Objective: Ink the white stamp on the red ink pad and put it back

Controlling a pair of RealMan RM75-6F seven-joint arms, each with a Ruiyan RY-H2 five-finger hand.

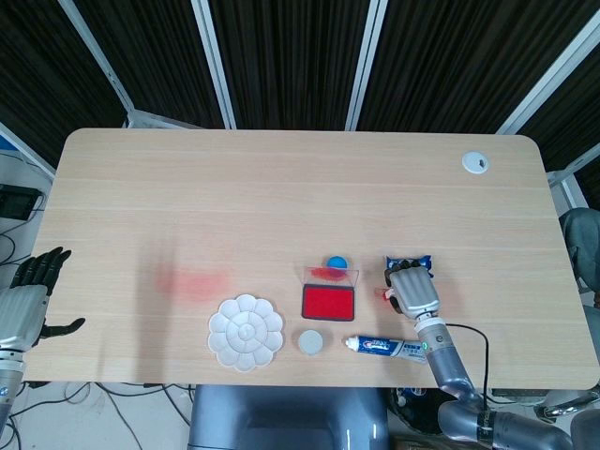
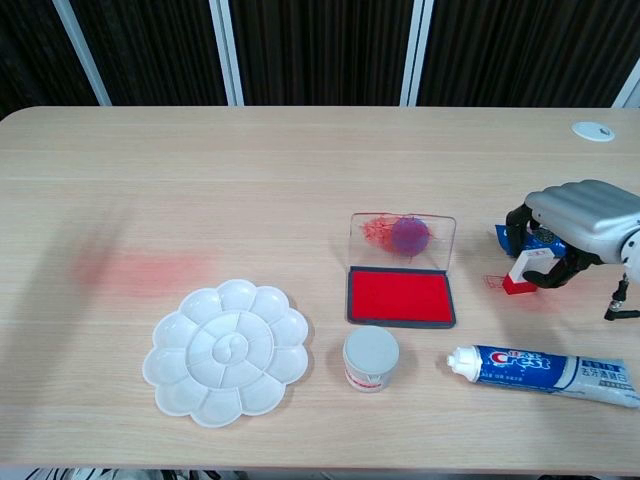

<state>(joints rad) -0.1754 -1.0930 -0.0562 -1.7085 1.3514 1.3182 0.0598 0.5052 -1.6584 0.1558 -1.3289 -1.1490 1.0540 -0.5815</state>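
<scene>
meanwhile the right hand [image 2: 572, 225] curls its fingers around the white stamp [image 2: 524, 271] to the right of the red ink pad; left hand [image 1: 26, 302] idles open.

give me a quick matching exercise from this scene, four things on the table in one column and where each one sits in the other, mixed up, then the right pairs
Things:
1. white stamp
2. toothpaste tube
3. flower-shaped palette
4. red ink pad

Places:
A. lying flat at the near edge of the table, on the robot's right side
B. under the fingers of the right hand
C. left of the small white jar
D. in front of its clear, ink-smeared lid

Pairs: 1-B, 2-A, 3-C, 4-D
</scene>
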